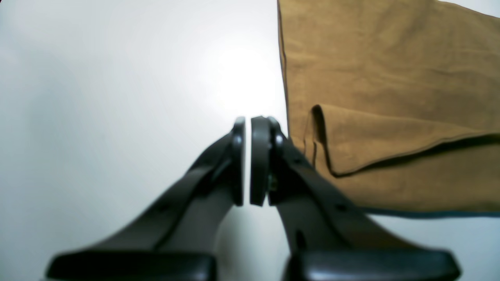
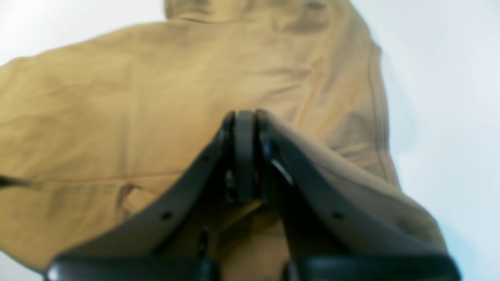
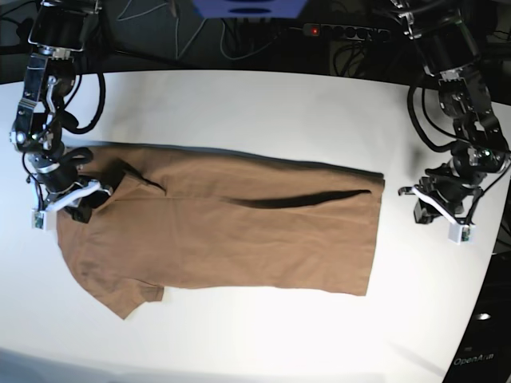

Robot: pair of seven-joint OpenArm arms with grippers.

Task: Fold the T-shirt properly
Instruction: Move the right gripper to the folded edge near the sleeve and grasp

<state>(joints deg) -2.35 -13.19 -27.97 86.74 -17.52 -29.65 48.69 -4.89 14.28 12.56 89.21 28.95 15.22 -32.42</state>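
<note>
T-shirt (image 3: 231, 231) lies flat on the white table (image 3: 263, 104), spread lengthwise from 9 to 3 o'clock across the middle of the base view; tan-brown, no print visible. One sleeve (image 3: 128, 291) sticks out toward 7 o'clock. A long dark crease (image 3: 295, 199), the edge of a folded-over layer, runs across the upper body from centre toward 3 o'clock. Straight edge of the shirt sits at 3 o'clock, near the left arm. Right gripper (image 3: 89, 199) at 9 o'clock, over the collar-and-shoulder end of the garment; in the right wrist view its jaws are pressed together with shirt fabric (image 2: 336, 164) draped against the outer side of one finger, cloth all around it. Whether any cloth is pinched between the pads cannot be told; that view is blurred. Left gripper (image 1: 247, 160) at 3 o'clock, just beside the shirt's edge, over bare table; jaws together with only a sliver between the pads, nothing in them. Left wrist view shows a folded flap (image 1: 390, 136) of the shirt lying to the gripper's 2 o'clock.
</note>
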